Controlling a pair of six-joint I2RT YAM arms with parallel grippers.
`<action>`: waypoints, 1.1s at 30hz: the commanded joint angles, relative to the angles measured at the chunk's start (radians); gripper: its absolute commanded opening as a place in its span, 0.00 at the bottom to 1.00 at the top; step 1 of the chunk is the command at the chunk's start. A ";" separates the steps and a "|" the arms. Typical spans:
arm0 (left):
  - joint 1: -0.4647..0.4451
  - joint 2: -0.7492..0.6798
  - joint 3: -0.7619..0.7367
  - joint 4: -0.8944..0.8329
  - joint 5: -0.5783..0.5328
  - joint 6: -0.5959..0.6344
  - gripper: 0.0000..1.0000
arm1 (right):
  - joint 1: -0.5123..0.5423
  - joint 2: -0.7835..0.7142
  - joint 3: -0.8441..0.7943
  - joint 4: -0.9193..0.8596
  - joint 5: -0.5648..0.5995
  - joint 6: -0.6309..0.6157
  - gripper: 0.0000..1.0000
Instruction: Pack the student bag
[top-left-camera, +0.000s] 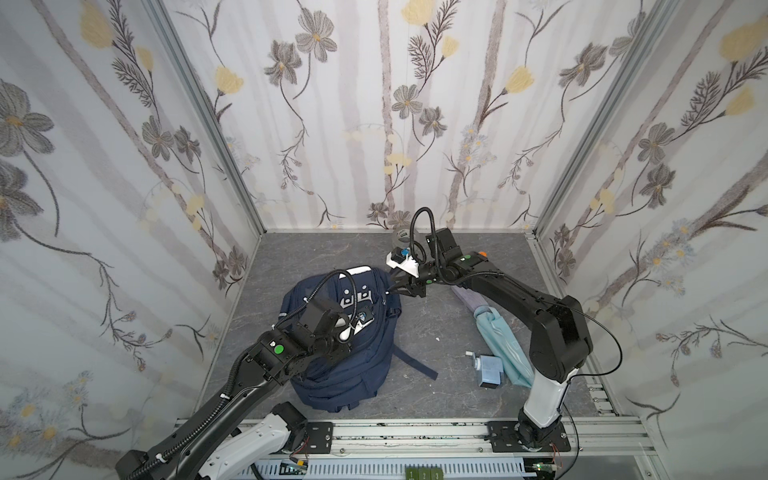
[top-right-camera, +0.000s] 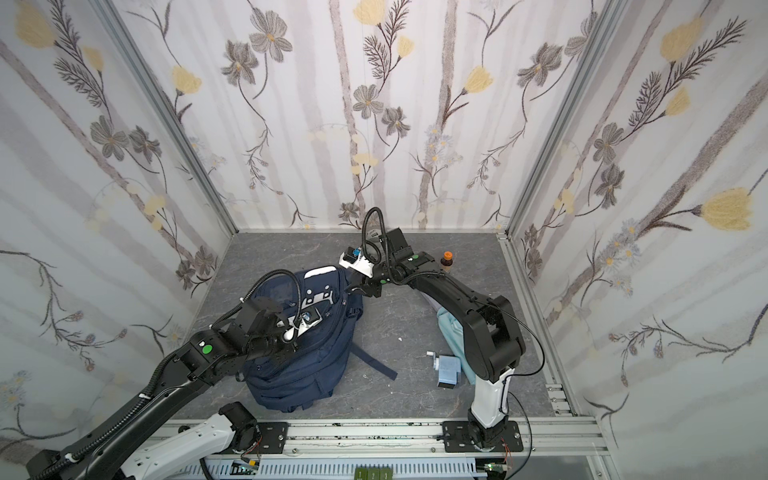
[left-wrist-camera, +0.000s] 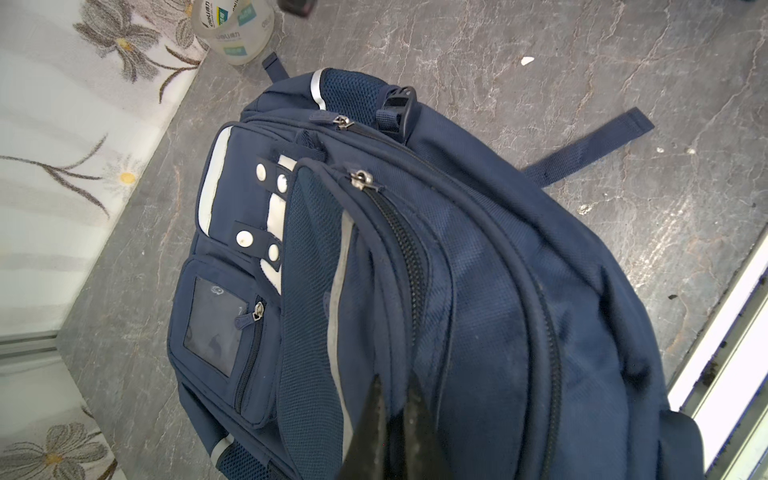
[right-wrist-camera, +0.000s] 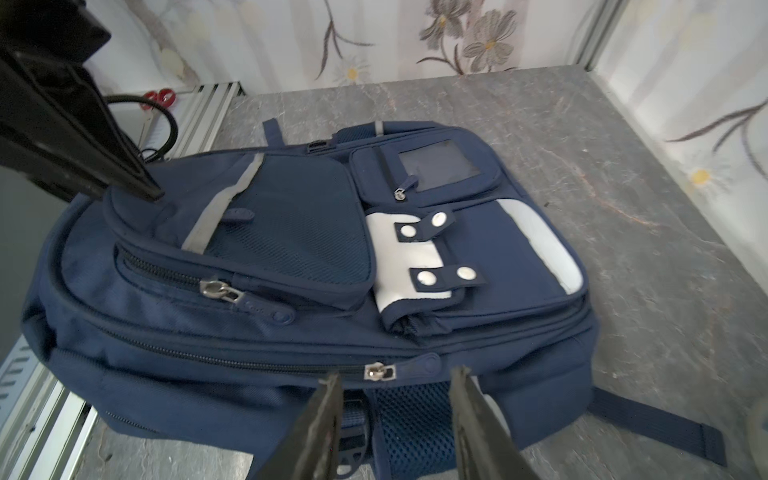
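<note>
- The navy backpack (top-left-camera: 340, 374) lay front-up on the grey table (top-left-camera: 324, 257). It sat left of the middle in both top views, with its white-patched end toward the back wall.
- The left claw (left-wrist-camera: 395, 386) was pinched tight on a fold of the backpack's upper front pocket, just beside a grey stripe (left-wrist-camera: 340, 291). In the right wrist view its tip pressed into that same fold.
- The right claw (right-wrist-camera: 395, 372) stood about half wide and held nothing, at the far right edge of the backpack in both top views.
- A zip pull (right-wrist-camera: 380, 372) showed between the right claw's fingers. Whether they touched it could not be told.
- A dark strap (top-left-camera: 415, 365) trailed from the backpack across the table on the right arm's side.
- Partly under the right arm lay a pale blue fabric bundle (top-left-camera: 505, 349), with a small blue box (top-left-camera: 490, 370) just beside it. Both were well apart from the backpack.
- A roll of clear tape (left-wrist-camera: 232, 33) stood by the back wall, beyond the backpack.
- A small brown bottle (top-right-camera: 447, 262) with an orange cap stood near the right arm's wrist.
</note>
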 joint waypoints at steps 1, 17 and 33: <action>0.003 -0.015 -0.002 0.120 0.005 0.034 0.00 | 0.025 0.034 0.013 -0.108 -0.007 -0.191 0.51; 0.014 -0.082 -0.025 0.120 0.005 0.034 0.00 | 0.033 0.246 0.203 -0.203 0.058 -0.248 0.62; 0.031 -0.098 -0.059 0.058 0.005 0.034 0.00 | 0.035 0.265 0.231 -0.294 -0.030 -0.248 0.31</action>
